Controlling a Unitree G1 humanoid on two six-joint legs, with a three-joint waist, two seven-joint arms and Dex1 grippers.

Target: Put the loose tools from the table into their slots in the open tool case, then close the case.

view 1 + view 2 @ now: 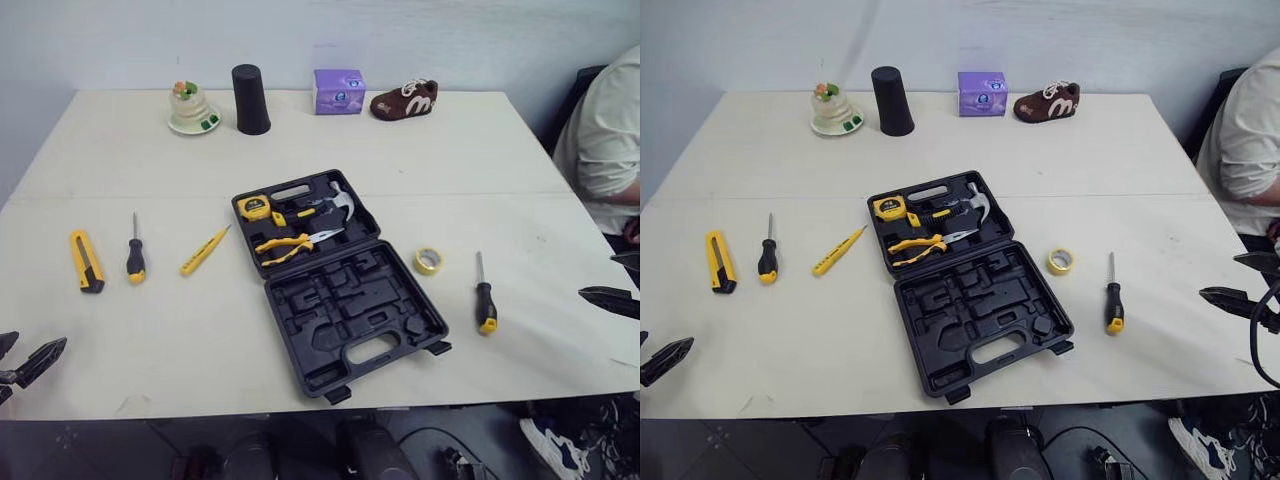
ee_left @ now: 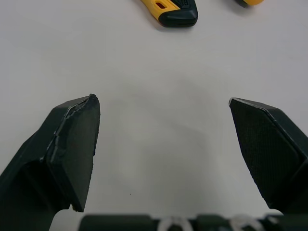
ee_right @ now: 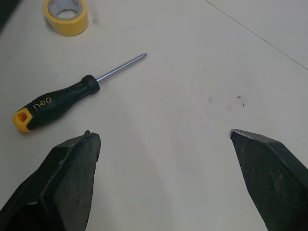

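Observation:
The black tool case (image 1: 340,285) lies open mid-table; its far half holds a tape measure (image 1: 254,208), a hammer (image 1: 335,204) and pliers (image 1: 290,245). Loose on the left lie a yellow utility knife (image 1: 86,261), a screwdriver (image 1: 135,258) and a yellow tester pen (image 1: 204,251). Right of the case are a yellow tape roll (image 1: 429,261) and a second screwdriver (image 1: 485,296). My left gripper (image 1: 22,362) hovers open at the table's near-left edge, short of the knife (image 2: 171,10). My right gripper (image 1: 618,283) is open at the right edge, beside that screwdriver (image 3: 72,94).
Along the far edge stand a small cake figure (image 1: 192,108), a black cup (image 1: 250,99), a purple tissue pack (image 1: 339,90) and a brown shoe (image 1: 405,100). A person in a light shirt (image 1: 612,140) sits at the table's right side.

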